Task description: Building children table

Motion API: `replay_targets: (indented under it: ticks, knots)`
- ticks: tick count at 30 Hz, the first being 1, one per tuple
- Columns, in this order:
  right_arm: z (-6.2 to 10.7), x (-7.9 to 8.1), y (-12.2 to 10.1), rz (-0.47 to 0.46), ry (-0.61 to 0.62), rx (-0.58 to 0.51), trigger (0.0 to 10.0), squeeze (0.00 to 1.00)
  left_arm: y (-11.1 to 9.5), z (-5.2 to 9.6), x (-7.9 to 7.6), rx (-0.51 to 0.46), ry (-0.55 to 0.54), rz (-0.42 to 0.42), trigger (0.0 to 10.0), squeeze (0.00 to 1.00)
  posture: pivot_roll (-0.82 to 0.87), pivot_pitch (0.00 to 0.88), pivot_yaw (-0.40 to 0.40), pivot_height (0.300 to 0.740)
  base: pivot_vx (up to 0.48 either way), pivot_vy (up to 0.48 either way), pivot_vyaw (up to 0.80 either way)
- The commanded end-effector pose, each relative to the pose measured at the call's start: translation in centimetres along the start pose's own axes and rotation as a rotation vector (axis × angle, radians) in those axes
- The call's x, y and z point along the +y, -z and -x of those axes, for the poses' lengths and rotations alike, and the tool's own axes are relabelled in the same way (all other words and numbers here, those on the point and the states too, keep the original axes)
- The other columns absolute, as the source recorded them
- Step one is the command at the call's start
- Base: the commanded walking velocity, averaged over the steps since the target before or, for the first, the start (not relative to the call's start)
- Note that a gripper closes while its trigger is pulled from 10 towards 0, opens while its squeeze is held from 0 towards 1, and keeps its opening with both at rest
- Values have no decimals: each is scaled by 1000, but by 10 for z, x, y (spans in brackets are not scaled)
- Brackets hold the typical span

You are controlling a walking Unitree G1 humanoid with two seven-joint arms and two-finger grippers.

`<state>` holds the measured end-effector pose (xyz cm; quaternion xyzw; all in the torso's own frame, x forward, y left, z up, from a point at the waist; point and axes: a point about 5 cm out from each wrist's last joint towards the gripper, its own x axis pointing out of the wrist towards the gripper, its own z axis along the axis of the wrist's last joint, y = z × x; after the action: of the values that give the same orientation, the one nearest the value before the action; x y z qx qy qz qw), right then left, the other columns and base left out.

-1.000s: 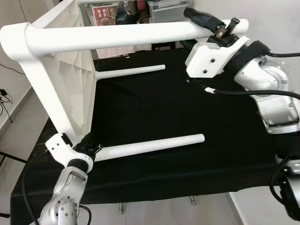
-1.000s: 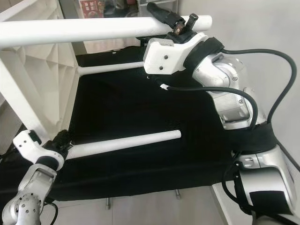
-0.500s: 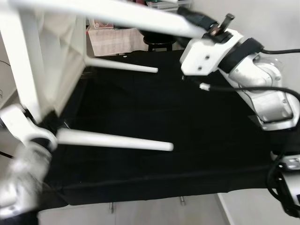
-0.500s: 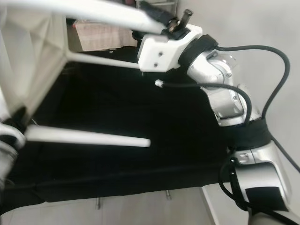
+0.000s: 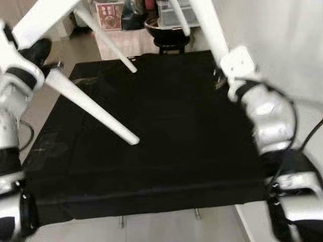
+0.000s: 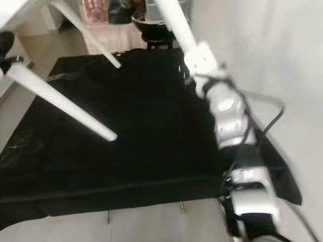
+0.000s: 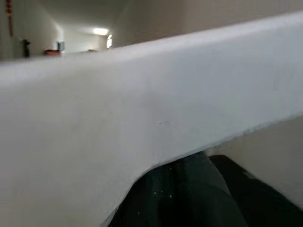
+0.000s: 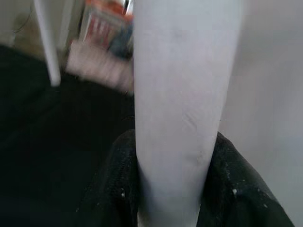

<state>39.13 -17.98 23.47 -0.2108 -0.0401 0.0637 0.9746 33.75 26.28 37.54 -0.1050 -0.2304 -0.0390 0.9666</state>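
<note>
The white children's table is held up over the black cloth, with its legs slanting down. One white leg runs from my left gripper to a tip just above the cloth. A second leg slants down further back. My right gripper is shut on a third leg at the upper right, its black fingers on both sides of the tube. In the left wrist view a white part of the table crosses over a black finger.
The black cloth covers a low square surface with metal feet at its front edge. Behind it stand a dark stool with a bowl and a red-printed box. A pale wall runs along the right, and bare floor lies to the left.
The table has swung up from lying on its side, and its legs now point down at the cloth. My left arm has risen with it, and my right arm has gone down. The view is blurred and has shifted.
</note>
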Motion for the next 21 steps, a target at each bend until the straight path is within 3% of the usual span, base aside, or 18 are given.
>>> replay_targets:
  ticks: [1, 2, 4, 5, 6, 7, 9, 10, 11, 14, 15, 16, 17, 18, 21]
  knots:
    - [9, 10, 55, -18, -23, 249, 0, 0, -23, 2, 9, -80, -36, -33, 0, 0, -62, 84, 102, 740, 0, 0, 0]
    - [9, 10, 55, -18, -23, 249, 0, 0, -23, 2, 9, -80, -36, -33, 0, 0, -62, 84, 102, 740, 0, 0, 0]
    - [10, 27, 66, -86, -52, 289, 0, 0, -17, -3, -7, -57, 21, -3, 0, 0, -48, 85, 105, 740, 0, 0, 0]
    - [10, 34, 68, -95, -70, 298, 0, 0, -11, -4, -15, -35, 51, 16, 1137, 0, -48, 85, 105, 740, 0, 0, 0]
    - [10, 34, 68, -95, -70, 298, 0, 0, -11, -4, -15, -35, 51, 16, 1137, 0, -48, 85, 105, 740, 0, 0, 0]
    - [10, 39, 68, -98, -83, 301, 0, 0, -6, -3, -20, -17, 71, 34, 5882, 0, -48, 85, 105, 740, 0, 0, 0]
    - [10, 39, 68, -98, -83, 301, 0, 0, -6, -3, -20, -17, 71, 34, 5882, 0, -48, 85, 105, 740, 0, 0, 0]
    - [10, 43, 69, -95, -96, 307, 0, 0, 5, 1, -29, 15, 103, 53, 10000, 0, -47, 88, 107, 740, 0, 0, 0]
    - [10, 45, 70, -97, -99, 311, 0, 0, 16, 6, -35, 42, 125, 66, 10000, 0, -45, 85, 108, 740, 0, 0, 0]
    - [10, 45, 70, -97, -99, 311, 0, 0, 16, 6, -35, 42, 125, 66, 10000, 0, -45, 85, 108, 740, 0, 0, 0]
    - [11, 49, 71, -110, -100, 304, 10000, 0, 33, 15, -42, 81, 148, 64, 10000, 557, -46, 85, 111, 740, 0, 0, 0]
    - [11, 49, 71, -110, -100, 304, 10000, 0, 33, 15, -42, 81, 148, 64, 10000, 557, -46, 85, 111, 740, 0, 0, 0]
    - [16, 53, 68, -160, -106, 232, 10000, 0, 63, 40, -52, 129, 169, 58, 10000, 1000, -54, 87, 115, 740, 0, 0, 0]
    - [16, 53, 68, -160, -106, 232, 10000, 0, 63, 40, -52, 129, 169, 58, 10000, 1000, -54, 87, 115, 740, 0, 0, 0]
    - [27, 51, 61, -236, -120, 107, 10000, 0, 69, 62, -50, 106, 118, -29, 10000, 1000, -57, 85, 120, 740, 0, 0, 0]
